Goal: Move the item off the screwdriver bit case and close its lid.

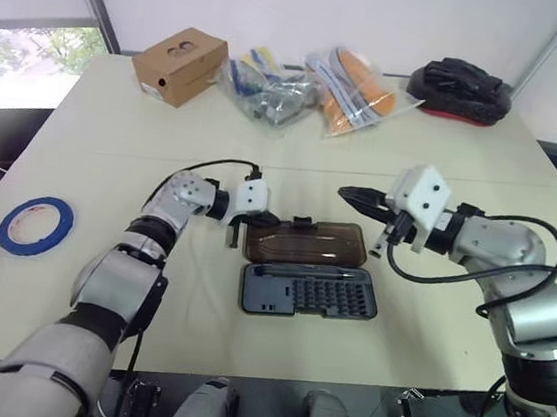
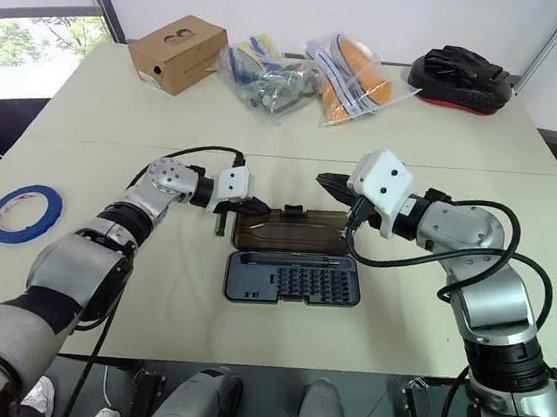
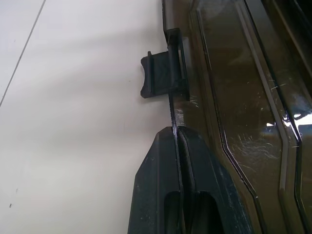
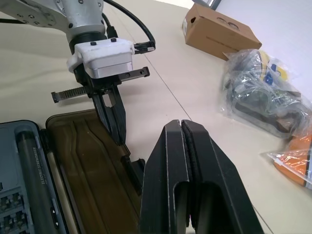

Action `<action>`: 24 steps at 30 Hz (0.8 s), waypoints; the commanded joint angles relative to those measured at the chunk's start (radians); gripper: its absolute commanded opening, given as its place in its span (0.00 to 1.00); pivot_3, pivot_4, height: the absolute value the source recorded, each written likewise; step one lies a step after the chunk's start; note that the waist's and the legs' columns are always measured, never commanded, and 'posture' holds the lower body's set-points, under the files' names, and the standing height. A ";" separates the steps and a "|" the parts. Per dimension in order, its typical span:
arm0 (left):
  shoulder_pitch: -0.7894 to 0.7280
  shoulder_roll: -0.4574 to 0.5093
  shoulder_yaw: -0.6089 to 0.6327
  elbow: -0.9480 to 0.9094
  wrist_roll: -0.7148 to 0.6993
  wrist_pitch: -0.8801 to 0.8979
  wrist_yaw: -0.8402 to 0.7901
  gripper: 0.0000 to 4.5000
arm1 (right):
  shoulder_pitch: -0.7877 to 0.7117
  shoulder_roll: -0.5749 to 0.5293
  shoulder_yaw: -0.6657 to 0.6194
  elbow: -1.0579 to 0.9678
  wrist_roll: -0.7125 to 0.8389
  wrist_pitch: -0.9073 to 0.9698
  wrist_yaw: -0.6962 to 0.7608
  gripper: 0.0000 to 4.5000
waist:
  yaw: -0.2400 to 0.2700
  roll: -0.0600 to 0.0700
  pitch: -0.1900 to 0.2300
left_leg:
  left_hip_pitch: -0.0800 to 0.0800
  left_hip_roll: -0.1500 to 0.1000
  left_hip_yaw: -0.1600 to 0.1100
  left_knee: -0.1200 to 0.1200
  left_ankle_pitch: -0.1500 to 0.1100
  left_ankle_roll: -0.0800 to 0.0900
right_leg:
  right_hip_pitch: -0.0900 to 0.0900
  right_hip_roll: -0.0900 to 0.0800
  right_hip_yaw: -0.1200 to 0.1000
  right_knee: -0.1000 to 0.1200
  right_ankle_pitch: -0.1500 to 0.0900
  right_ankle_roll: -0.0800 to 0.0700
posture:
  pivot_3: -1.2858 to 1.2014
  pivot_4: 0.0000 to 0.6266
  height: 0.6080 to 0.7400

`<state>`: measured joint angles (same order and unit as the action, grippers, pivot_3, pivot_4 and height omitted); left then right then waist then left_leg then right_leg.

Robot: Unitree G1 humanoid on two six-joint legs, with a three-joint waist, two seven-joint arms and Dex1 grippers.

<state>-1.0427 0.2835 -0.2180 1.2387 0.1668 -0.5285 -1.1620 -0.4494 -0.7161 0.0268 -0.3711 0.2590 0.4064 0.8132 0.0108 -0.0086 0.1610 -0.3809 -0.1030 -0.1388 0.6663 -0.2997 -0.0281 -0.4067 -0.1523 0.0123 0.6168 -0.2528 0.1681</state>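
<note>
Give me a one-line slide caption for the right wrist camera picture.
Shut left gripper pinching the far edge of the open lid of the screwdriver bit case, shut right gripper hovering nearby.

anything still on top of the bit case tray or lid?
Nothing on the tray: bits and a driver handle inside. The lid lies open; left gripper is shut on its edge.

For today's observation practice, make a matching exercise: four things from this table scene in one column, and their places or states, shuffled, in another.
1. lid
2. left gripper
3. tape roll
4. cardboard box

A. far side of the table, towards the left
B. lying open, flat
C. shut, at the lid's edge
D. blue, near the left table edge

Pairs: 1-B, 2-C, 3-D, 4-A
</note>
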 commanded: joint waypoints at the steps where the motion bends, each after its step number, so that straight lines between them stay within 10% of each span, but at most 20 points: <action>1: 0.044 -0.011 -0.012 -0.012 0.004 -0.003 -0.058 0.00 | -0.015 -0.005 -0.018 -0.034 0.007 -0.008 0.000 0.00 | -0.001 0.000 0.000 | 0.000 0.000 0.000 0.000 0.000 0.000 | 0.000 0.000 0.000 0.000 0.000 0.000 | 0.52 0.24 1.00; 16: 0.048 0.004 0.001 -0.030 0.011 0.062 -0.010 0.00 | -0.026 0.005 -0.004 -0.019 0.002 -0.017 0.006 0.00 | -0.002 0.000 0.000 | 0.000 0.000 0.000 0.000 0.000 0.000 | 0.000 0.000 0.000 0.000 0.000 0.000 | 0.52 0.24 1.00; 24: 0.066 -0.016 0.117 -0.092 -0.117 0.180 0.010 0.72 | -0.018 0.010 -0.002 -0.024 0.004 -0.013 0.005 0.00 | -0.007 0.000 0.000 | 0.000 0.001 -0.001 0.000 0.000 0.000 | -0.001 0.000 0.000 0.002 0.000 0.000 | 0.52 0.24 1.00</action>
<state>-0.9858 0.2763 -0.1275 1.1718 0.0868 -0.3774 -1.1493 -0.4532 -0.7097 0.0326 -0.3706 0.2575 0.4058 0.8197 0.0036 -0.0086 0.1609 -0.3807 -0.1024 -0.1395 0.6666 -0.2997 -0.0281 -0.4078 -0.1521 0.0124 0.6187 -0.2528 0.1681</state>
